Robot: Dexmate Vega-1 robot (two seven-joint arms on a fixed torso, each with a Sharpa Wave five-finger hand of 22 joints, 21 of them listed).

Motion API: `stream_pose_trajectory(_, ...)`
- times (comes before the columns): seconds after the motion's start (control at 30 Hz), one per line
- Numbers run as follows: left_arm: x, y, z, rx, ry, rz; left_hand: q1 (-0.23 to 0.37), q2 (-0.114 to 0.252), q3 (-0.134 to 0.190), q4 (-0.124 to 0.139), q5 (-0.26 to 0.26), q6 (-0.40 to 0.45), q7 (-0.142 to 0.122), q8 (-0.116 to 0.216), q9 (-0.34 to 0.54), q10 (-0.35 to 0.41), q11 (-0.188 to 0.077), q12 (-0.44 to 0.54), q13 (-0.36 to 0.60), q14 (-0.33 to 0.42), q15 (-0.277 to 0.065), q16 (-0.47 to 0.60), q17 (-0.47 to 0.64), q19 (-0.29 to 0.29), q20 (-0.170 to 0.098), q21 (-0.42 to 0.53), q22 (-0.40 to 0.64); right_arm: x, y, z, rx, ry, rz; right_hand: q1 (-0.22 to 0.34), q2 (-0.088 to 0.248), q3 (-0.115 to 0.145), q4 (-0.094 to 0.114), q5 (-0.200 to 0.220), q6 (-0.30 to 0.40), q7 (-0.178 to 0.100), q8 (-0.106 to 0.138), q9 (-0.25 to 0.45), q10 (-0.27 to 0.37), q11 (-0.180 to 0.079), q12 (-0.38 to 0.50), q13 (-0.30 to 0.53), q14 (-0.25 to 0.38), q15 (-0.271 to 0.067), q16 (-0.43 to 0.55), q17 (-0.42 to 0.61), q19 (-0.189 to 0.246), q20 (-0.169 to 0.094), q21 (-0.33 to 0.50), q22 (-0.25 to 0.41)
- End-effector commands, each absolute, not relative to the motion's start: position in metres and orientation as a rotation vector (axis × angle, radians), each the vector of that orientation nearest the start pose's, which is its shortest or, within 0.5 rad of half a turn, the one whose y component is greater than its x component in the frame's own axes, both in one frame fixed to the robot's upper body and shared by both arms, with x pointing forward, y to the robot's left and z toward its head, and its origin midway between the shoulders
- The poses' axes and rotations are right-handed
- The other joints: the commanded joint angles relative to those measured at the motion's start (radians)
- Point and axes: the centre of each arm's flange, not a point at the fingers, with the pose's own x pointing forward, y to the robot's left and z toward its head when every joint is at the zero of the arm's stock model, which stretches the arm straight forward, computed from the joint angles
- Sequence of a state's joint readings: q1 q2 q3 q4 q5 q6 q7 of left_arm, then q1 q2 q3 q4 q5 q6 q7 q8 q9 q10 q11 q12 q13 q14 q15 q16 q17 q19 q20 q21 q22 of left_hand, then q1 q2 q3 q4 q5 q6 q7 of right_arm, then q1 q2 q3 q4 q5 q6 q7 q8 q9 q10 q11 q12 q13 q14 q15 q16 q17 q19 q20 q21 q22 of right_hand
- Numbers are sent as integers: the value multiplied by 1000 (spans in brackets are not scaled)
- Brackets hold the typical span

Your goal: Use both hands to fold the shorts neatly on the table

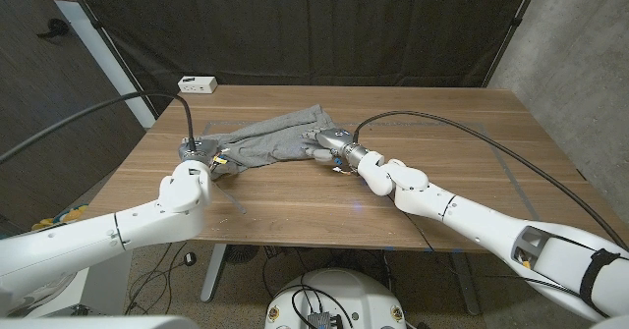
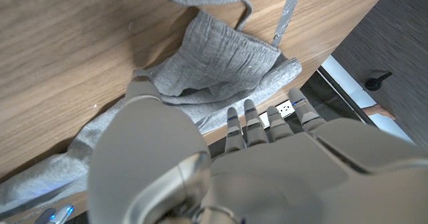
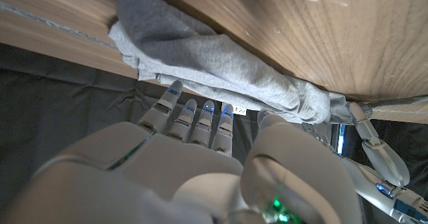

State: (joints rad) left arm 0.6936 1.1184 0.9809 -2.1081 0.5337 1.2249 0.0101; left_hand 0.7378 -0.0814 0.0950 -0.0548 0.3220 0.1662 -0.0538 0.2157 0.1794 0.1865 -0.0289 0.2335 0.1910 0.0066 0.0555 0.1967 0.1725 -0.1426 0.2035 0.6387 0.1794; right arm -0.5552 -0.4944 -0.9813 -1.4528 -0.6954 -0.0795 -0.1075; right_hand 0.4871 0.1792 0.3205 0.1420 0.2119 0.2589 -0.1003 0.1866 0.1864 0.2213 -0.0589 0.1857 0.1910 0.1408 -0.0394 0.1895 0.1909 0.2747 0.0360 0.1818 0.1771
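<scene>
Both arms enter from the near table edge and meet the shorts [image 1: 267, 140] at mid-table. Shorts lie bunched, long axis running left to right, slightly toward the far side at the right end. Left hand [image 1: 200, 157] sits at the shorts' left end; the left wrist view shows its fingers [image 2: 251, 127] reaching close together beside the fabric, with the thumb against cloth; a firm hold cannot be confirmed. Right hand [image 1: 329, 144] sits at the right end; its fingers [image 3: 194, 120] extend side by side just beside the cloth, and a grip cannot be confirmed. Each hand is nearest its own end, so folding likely proceeds along this axis.
</scene>
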Motion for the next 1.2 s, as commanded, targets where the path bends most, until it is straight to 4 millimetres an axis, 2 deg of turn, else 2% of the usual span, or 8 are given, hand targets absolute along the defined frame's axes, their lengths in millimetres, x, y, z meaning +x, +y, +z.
stream_pose_trajectory(0.03, 554, 319, -39, 1696, 56, 511, 30, 5, 9, -12, 7, 13, -4, 0, 3, 21, -11, 11, 2, 18, 3, 5, 1, 10, 2, -8, 5, 643, -53, -44, -1497, -748, 309, -12, 0, 4, 2, 0, 11, 4, 6, 2, -1, 6, 6, 1, 6, -40, 4, 1, -10, 3, 6, -1)
stream_pose_trajectory(0.3, 557, 310, -46, 1783, 40, 542, 57, 14, 13, -24, 7, 31, -15, -1, 4, 48, -25, 17, 3, 40, -6, 7, 1, 23, 0, -13, 6, 644, -52, -45, -1512, -751, 319, -22, 0, 4, 7, -1, 11, 7, 6, 2, -3, 6, 6, 1, 3, -39, 5, 3, -15, 1, 6, -1)
stream_pose_trajectory(0.37, 557, 307, -47, 1814, 29, 567, 94, 36, 27, -39, 4, 59, -29, 2, 5, 99, -51, 29, 4, 66, -26, 12, 1, 38, -10, -17, 7, 644, -51, -45, -1516, -748, 322, -24, 0, 5, 7, -1, 11, 7, 6, 2, -2, 8, 6, 1, 3, -39, 5, 3, -16, 1, 6, -1)
stream_pose_trajectory(0.43, 556, 305, -49, 1846, 10, 607, 174, 90, 68, -73, -18, 108, -41, 7, 5, 171, -71, 42, 5, 115, -56, 17, 0, 71, -27, -17, 9, 645, -51, -46, -1535, -741, 337, -25, -1, 5, 7, -1, 12, 8, 6, 2, -2, 7, 6, 1, 3, -39, 6, 3, -17, 1, 7, -1)
stream_pose_trajectory(0.57, 558, 305, -51, 1872, 8, 624, 280, 142, 120, -111, -79, 181, -61, 13, 6, 250, -105, 48, 5, 173, -88, 19, -2, 111, -43, -13, 11, 645, -51, -47, -1549, -732, 352, -29, -1, 7, 8, -1, 18, 12, 8, 2, 0, 8, 7, 1, 4, -40, 6, 3, -18, 2, 7, -1)
stream_pose_trajectory(0.73, 563, 304, -55, 1905, 11, 641, 345, 168, 152, -117, -111, 213, -65, 9, 7, 361, -124, 67, 5, 208, -111, 18, -3, 129, -53, -11, 13, 647, -51, -46, -1578, -704, 412, -35, -2, 7, 10, -1, 28, 11, 12, 2, 8, 10, 10, 1, 5, -39, 7, 3, -20, 3, 8, 0)
stream_pose_trajectory(0.93, 570, 299, -56, 1950, -18, 676, 477, 251, 245, -125, -90, 300, -62, 18, 10, 489, -150, 79, 6, 279, -152, 21, -3, 148, -60, 3, 18, 646, -51, -44, -1588, -704, 397, -50, -3, 4, 17, -2, 37, 11, 14, 2, 19, 12, 14, 1, 7, -39, 9, 5, -27, 3, 7, 0)
stream_pose_trajectory(1.2, 578, 295, -57, 2063, -99, 743, 496, 256, 341, -98, -79, 621, -80, 77, 20, 697, -188, 97, 9, 411, -214, 7, -6, 188, -103, 52, 24, 646, -56, -45, -1598, -697, 382, -63, 0, 4, 22, -2, 46, 11, 16, 2, 29, 14, 17, 2, 12, -39, 13, 7, -27, 1, 9, 0)
